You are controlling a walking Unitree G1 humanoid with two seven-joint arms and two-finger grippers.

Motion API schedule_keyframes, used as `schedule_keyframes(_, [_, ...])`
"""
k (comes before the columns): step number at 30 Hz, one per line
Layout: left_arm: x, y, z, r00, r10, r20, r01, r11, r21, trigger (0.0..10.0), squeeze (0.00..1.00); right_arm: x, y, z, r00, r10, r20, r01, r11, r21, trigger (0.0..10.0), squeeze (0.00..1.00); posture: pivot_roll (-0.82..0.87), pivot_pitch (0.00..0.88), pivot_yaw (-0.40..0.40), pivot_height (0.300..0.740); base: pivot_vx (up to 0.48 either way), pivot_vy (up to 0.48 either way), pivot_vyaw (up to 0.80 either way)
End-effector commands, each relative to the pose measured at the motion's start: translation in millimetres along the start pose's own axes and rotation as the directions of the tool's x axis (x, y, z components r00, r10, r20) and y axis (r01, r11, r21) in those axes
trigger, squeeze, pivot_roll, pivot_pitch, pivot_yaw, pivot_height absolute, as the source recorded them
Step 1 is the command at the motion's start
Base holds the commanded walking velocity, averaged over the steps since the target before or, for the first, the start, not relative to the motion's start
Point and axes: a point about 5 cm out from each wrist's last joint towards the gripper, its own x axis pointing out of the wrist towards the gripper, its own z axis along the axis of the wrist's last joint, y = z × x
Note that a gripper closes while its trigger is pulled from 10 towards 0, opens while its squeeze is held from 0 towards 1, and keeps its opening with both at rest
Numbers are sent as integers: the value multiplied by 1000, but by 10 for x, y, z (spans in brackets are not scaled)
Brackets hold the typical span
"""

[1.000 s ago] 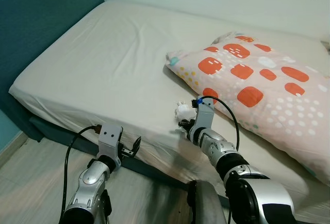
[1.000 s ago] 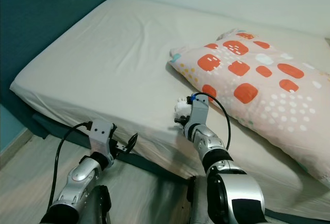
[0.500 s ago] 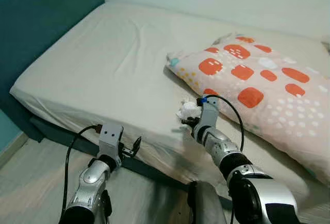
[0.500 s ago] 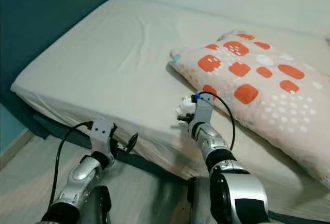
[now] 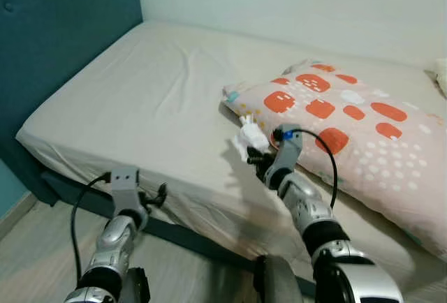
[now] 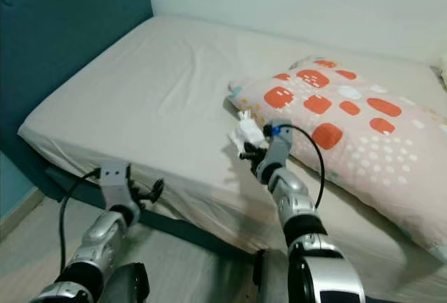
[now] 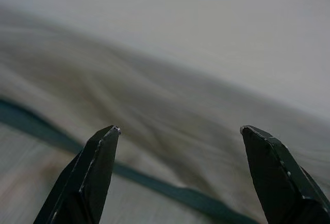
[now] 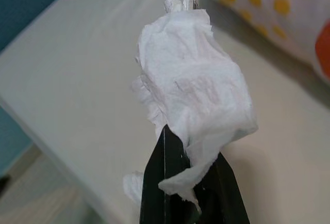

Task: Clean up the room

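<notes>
A crumpled white tissue (image 5: pixel 248 137) hangs in the air above the bed's near edge, just in front of the spotted pillow (image 5: pixel 349 132). My right gripper (image 5: pixel 255 155) is shut on the crumpled white tissue (image 8: pixel 193 95), which drapes over the black fingertips. Low down beside the mattress side, my left gripper (image 5: pixel 154 197) stands open with nothing between its fingers (image 7: pixel 95 170).
The bed (image 5: pixel 140 100) has a plain beige sheet and a dark teal headboard (image 5: pixel 49 45) on the left. The pink pillow with orange patches lies on the right half. Pale wood floor (image 5: pixel 35 261) runs along the bed's dark base.
My right gripper has lifted the tissue up off the sheet. The left arm has swung to the left, and the camera has shifted.
</notes>
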Motion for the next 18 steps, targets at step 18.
schedule_keyframes(18, [-148,151,-390,978,93,-187,-99,995,-19,10000,0,-124,-85,-124,1000,6,-11,-6,998,-57,0,0,39,0,-50,586,-119,0,0])
